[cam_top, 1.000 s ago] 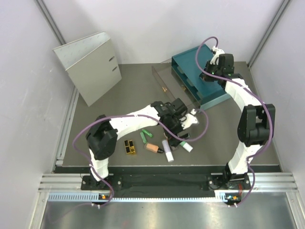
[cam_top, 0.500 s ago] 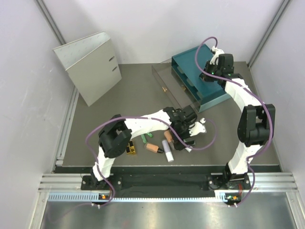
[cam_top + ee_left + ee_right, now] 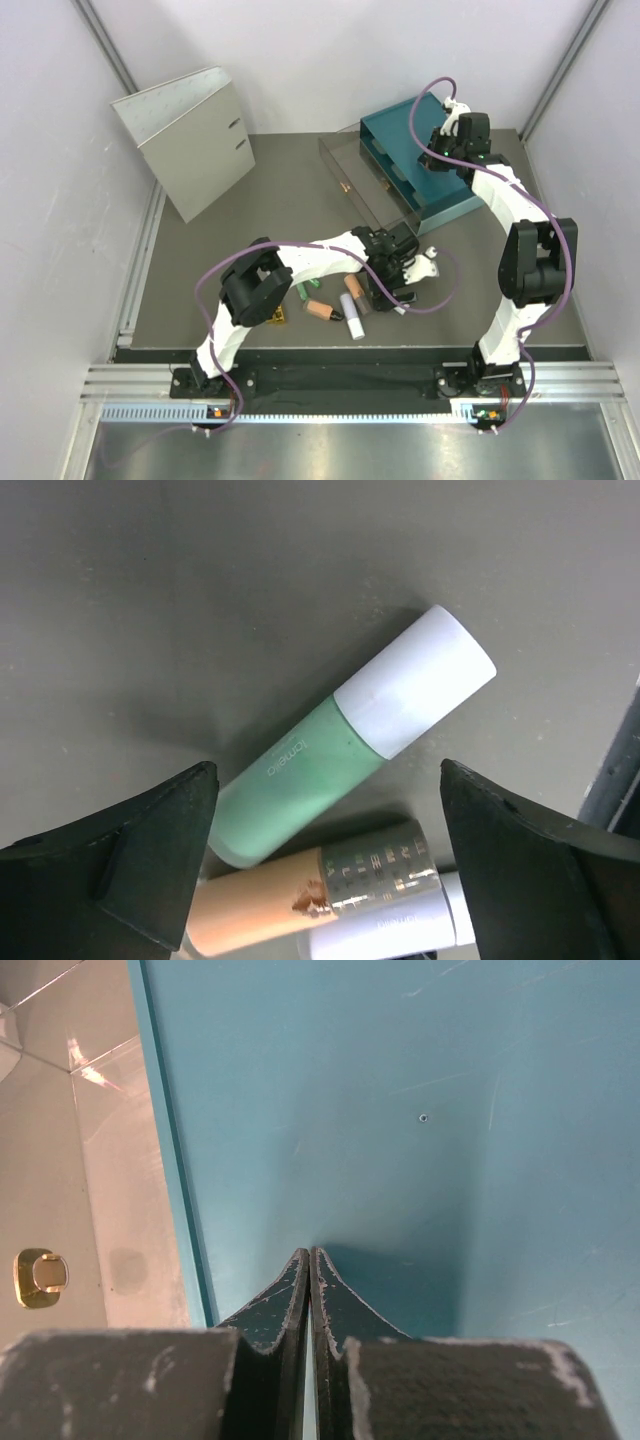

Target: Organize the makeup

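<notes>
My left gripper point(image 3: 388, 294) is open and hangs low over the makeup at the front middle. In the left wrist view its gripper point(image 3: 328, 780) has the green tube with a white cap point(image 3: 340, 745) lying on the table between the two black fingers point(image 3: 130, 865), untouched. A peach-orange tube with a silver cap point(image 3: 290, 900) and a white-lilac tube point(image 3: 400, 930) lie just beside it. The top view shows a green tube point(image 3: 303, 290), a peach tube point(image 3: 320, 310), the white-lilac tube point(image 3: 352, 314) and the gold-and-black block point(image 3: 274, 316), partly hidden by the arm. My right gripper point(image 3: 447, 150) is shut and empty, its tip point(image 3: 310, 1252) at the teal drawer box.
The teal drawer box point(image 3: 440, 190) stands at the back right, its flat top point(image 3: 430, 1110) under my right gripper. The clear plastic box point(image 3: 365, 175) with a gold handle point(image 3: 38, 1275) sits against its left side. A grey drawer cabinet stands at the back left.
My left arm has swung right and toward the front, bringing its open gripper down over the green tube with the white cap. The right arm has not moved.
</notes>
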